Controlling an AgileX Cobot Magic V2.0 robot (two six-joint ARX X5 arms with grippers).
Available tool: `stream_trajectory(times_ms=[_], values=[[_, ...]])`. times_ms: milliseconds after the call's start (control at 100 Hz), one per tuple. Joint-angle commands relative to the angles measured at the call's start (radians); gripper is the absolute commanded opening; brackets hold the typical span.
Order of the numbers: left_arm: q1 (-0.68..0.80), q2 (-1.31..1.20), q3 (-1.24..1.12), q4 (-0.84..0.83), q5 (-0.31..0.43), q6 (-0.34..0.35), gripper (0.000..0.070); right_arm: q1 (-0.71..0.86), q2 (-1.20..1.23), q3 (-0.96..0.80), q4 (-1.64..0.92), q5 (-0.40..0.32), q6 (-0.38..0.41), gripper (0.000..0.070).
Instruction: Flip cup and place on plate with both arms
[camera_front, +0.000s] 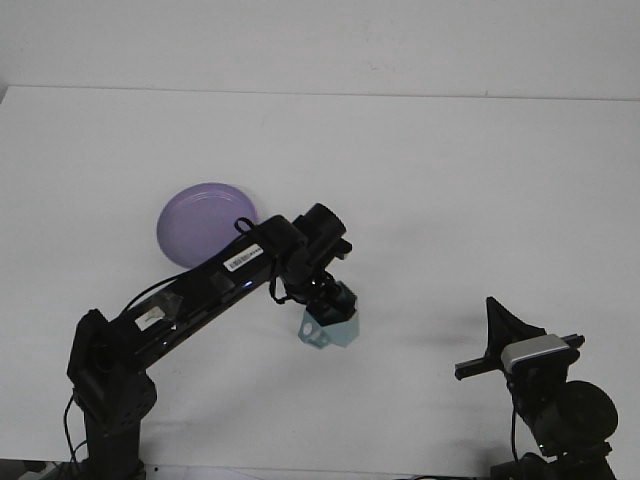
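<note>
left arm stretches from lower left of frame toward centre; left gripper pinching teal cup, fingers clamped on it from above; cup sits just below centre of frame, tilted, can't tell if it's touching white table or lifted off; purple plate sits left of centre, partly behind arm, apart from cup; right gripper parked in lower right corner, nowhere near cup, its claw is closed
</note>
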Motion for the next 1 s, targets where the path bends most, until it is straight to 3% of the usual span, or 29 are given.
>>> stream_trajectory(times_ms=[0,350,720,990], values=[[0.024,0.018,0.070,-0.051,-0.031,0.036,0.0013,0.002,0.005,0.008,0.009,0.004,0.014,0.0000],[0.310,0.018,0.353,-0.241,-0.158,0.090,0.0012,0.002,0.004,0.008,0.009,0.004,0.014,0.0000],[0.594,0.028,0.348,-0.241,-0.161,0.101,0.0012,0.002,0.005,0.008,0.009,0.004,0.014,0.0000],[0.655,0.129,0.348,-0.204,-0.161,0.099,0.0013,0.002,0.005,0.008,0.009,0.004,0.014,0.0000]])
